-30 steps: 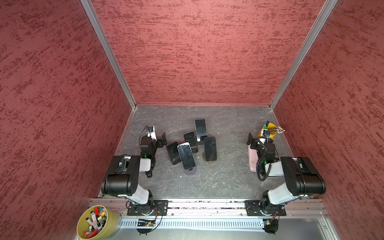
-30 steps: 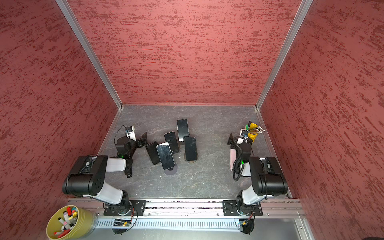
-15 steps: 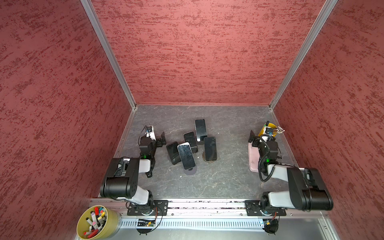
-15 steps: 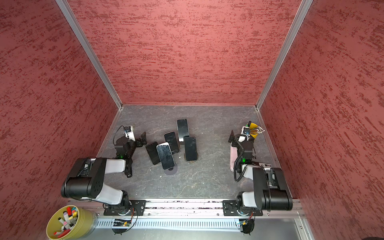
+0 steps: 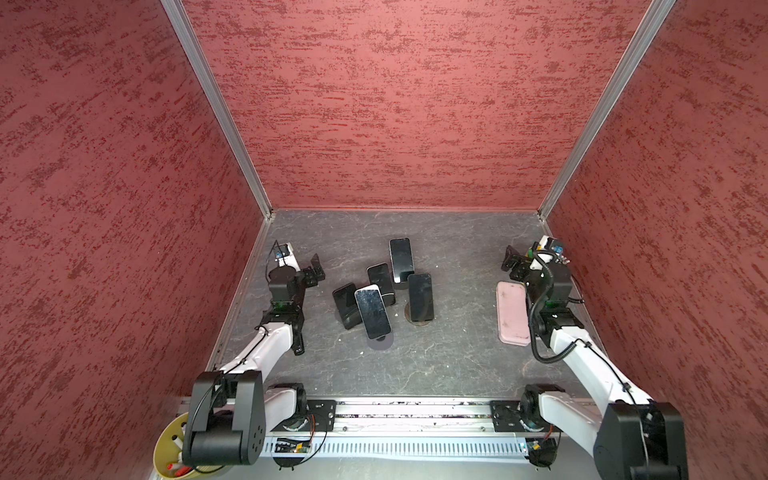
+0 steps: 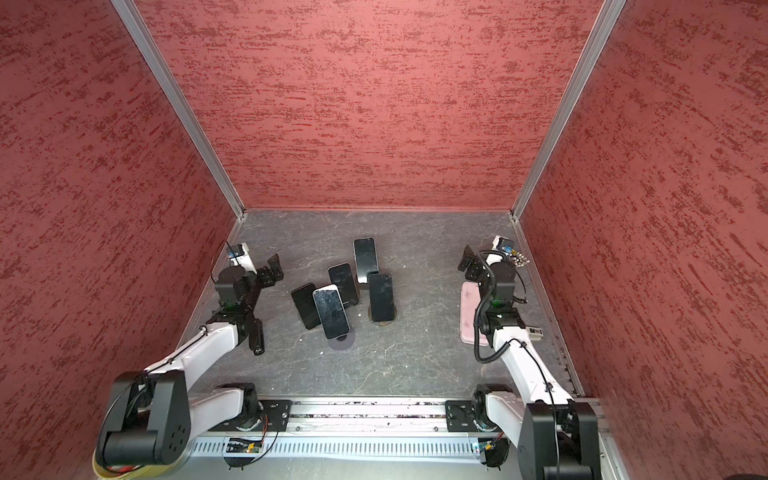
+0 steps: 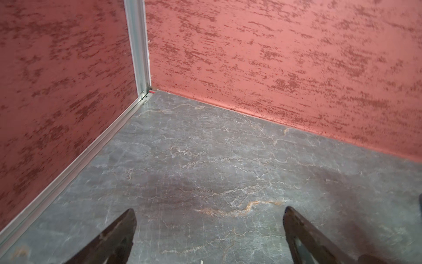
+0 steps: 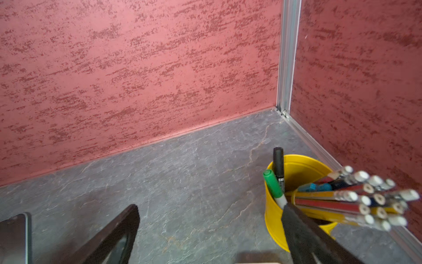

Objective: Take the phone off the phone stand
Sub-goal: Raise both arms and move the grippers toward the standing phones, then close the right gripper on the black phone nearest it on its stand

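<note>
Red walls [image 5: 374, 104] enclose a grey counter [image 5: 457, 353]. At frame left, the left end effector [image 5: 312, 271] gapes wide, empty. At centre, a phone [image 5: 372, 312] leans on its phone stand [image 5: 381, 340] among other phones [image 5: 420, 296]. It looks rigid, slick and probably fragile; pinch its long edges. At frame right, the right end effector [image 5: 512, 262] is wide, empty.

From high above the near edge, we look down in both top views toward the far wall [image 5: 395, 124], sharing nearly the whole slate tabletop [image 5: 457, 353]. Our left wrist camera sits low and close over it, facing the far-left corner [image 7: 147, 91]. Our right wrist camera faces the far-right corner [image 8: 282, 112], a yellow pencil cup [image 8: 274, 217] close ahead.
</note>
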`<state>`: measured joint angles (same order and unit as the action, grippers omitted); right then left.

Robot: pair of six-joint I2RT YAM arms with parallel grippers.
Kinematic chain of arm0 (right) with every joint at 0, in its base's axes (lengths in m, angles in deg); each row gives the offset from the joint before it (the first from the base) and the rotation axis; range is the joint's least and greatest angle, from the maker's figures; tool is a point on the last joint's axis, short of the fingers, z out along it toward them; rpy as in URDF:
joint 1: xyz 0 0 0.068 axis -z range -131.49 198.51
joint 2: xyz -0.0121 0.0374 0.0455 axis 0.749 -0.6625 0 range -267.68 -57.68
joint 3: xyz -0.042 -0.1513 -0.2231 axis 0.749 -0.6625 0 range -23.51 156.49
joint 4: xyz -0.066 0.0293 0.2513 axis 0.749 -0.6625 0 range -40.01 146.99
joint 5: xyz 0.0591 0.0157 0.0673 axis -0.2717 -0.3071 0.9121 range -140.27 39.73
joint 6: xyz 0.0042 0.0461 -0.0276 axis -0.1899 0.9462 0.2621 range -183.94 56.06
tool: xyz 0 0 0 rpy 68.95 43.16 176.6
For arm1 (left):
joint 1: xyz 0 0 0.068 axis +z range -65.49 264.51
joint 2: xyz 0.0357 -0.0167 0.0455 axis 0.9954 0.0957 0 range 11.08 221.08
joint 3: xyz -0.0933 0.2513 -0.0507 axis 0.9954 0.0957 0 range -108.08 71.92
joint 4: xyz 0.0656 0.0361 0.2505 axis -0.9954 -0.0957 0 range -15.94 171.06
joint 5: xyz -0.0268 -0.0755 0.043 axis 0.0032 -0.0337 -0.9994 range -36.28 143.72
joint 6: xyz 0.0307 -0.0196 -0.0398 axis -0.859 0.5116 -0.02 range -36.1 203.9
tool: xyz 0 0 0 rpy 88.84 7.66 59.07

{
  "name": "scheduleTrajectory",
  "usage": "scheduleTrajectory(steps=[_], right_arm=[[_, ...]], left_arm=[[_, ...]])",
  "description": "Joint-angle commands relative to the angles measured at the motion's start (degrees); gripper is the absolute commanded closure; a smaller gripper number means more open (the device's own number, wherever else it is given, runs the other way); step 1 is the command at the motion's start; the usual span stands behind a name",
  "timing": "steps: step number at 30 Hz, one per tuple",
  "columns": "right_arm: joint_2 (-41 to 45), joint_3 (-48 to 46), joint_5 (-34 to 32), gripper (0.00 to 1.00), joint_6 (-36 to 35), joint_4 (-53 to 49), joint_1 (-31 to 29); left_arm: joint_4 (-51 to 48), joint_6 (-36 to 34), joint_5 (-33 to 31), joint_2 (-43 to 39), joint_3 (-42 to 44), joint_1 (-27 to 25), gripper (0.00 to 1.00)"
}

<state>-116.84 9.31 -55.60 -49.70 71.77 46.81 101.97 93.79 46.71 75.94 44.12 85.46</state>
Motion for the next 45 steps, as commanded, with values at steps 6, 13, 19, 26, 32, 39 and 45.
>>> scheduleTrajectory(steps=[6,13,19,26,32,39,45], right_arm=[[0.3,8.9,1.0,0.01,6.5,-16.0,-9.7],[-4.7,15.2,-0.9,0.01,7.4,-20.1,-22.2],[-8.8,18.7,-2.8,0.01,7.0,-23.5,-30.2],[-12.4,19.8,-7.1,0.01,7.6,-25.8,-37.4],[-17.2,20.6,-16.8,0.01,9.9,-27.4,-43.8],[-26.3,26.3,-22.7,0.01,11.5,-29.6,-48.4],[-31.5,30.6,-25.3,0.01,14.3,-32.2,-48.8]], left_arm=[[-30.5,5.6,-7.5,-6.3,-13.3,-9.0,0.0],[-37.8,10.7,1.5,-9.3,-17.9,-14.9,0.0],[-39.7,13.9,5.6,-12.7,-17.7,-20.7,0.0],[-42.1,16.1,5.9,-15.4,-17.5,-26.1,0.0],[-42.7,17.6,7.5,-15.2,-17.3,-27.2,0.0],[-44.9,17.5,9.9,-14.1,-18.8,-27.7,0.0],[-45.1,16.6,9.4,-14.5,-19.3,-27.8,0.0]])
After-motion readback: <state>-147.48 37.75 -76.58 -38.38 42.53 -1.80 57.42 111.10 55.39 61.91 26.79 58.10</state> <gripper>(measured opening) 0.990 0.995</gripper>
